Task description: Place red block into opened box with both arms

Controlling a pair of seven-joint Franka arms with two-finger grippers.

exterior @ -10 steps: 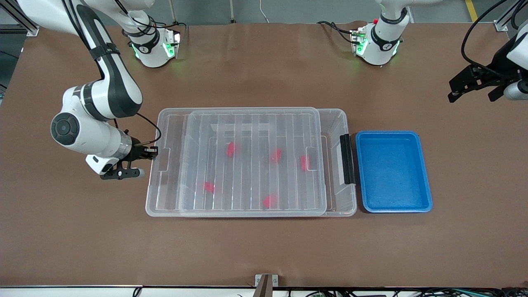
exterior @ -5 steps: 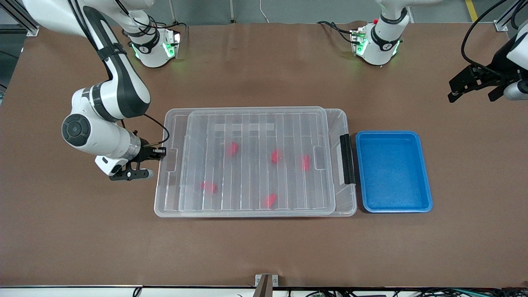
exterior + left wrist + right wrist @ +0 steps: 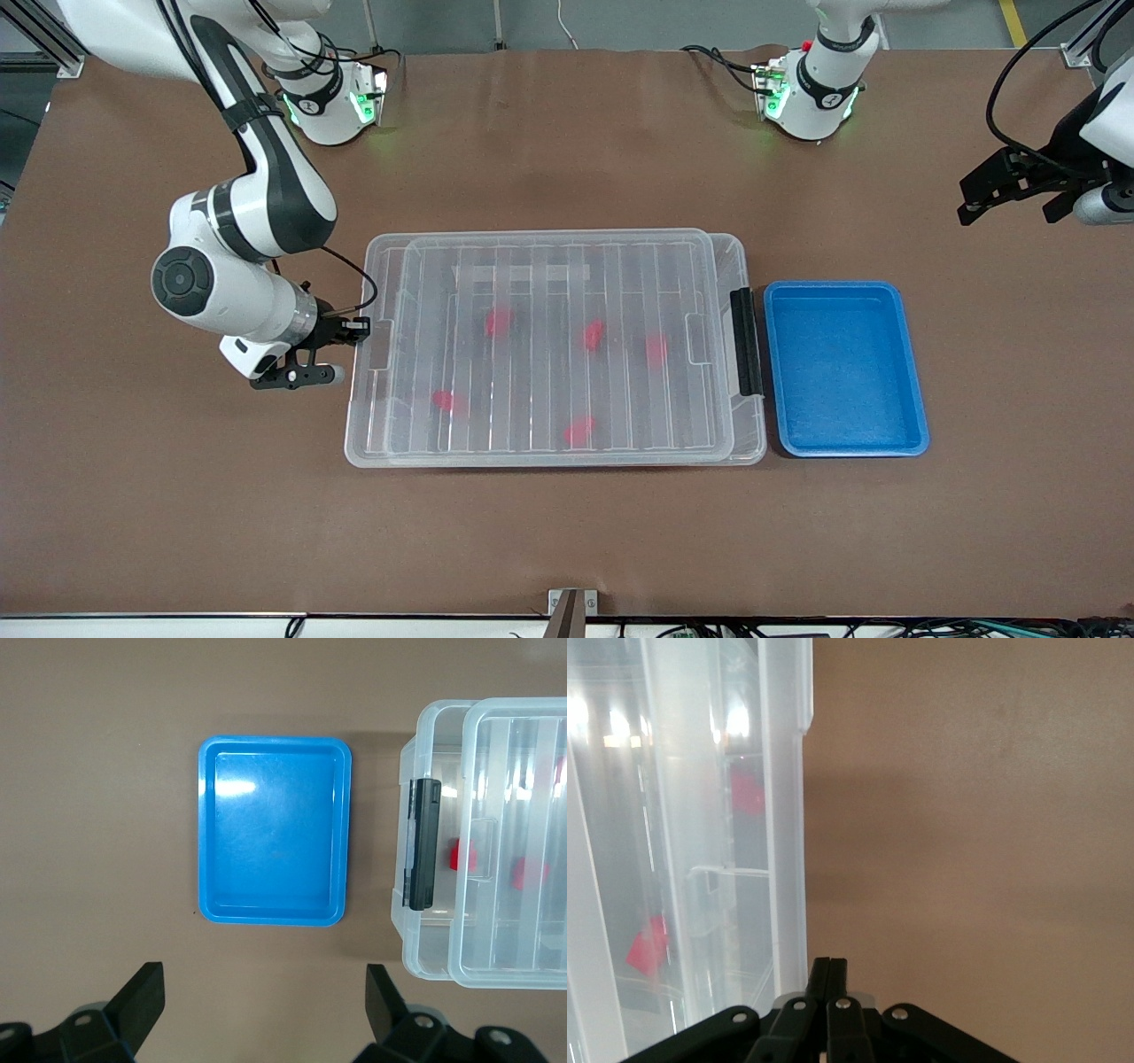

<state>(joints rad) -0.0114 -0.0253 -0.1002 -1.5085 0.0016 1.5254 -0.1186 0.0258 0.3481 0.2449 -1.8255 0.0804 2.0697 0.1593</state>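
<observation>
Lid (image 3: 567,346), clear w/ ribs, lies flat on the box (image 3: 749,443) and covers nearly all of it; only a narrow strip of box rim shows at the end w/ the black handle (image 3: 746,341). Box sits mid-table.

Right gripper (image 3: 361,330) is low at the box's short end toward the right arm's end of the table, fingers clenched tight together, nothing between them; tips touch or nearly touch the lid's edge tab there. In the right wrist view the shut fingertips (image 3: 829,979) point along the lid rim (image 3: 784,815), w/ bare brown table (image 3: 966,859) beside them.

5 red blocks lie inside the box under the lid, all toward the handle end from the right gripper: closest to it is 1 (image 3: 447,401) in the half nearer the front camera, then 1 (image 3: 498,322), then 1 (image 3: 579,431) close to the wall nearest the camera, 1 (image 3: 593,334) mid-box, and 1 (image 3: 656,350) closest to the handle. None is held.

Left gripper (image 3: 1010,186) hangs released, jaws spread wide, over bare table at the left arm's end, well apart from the box; left arm waits. Its wrist view looks down on the blue tray (image 3: 275,753), which sits just beside the handle end of the box, w/ spread fingers (image 3: 142,997) in frame.
</observation>
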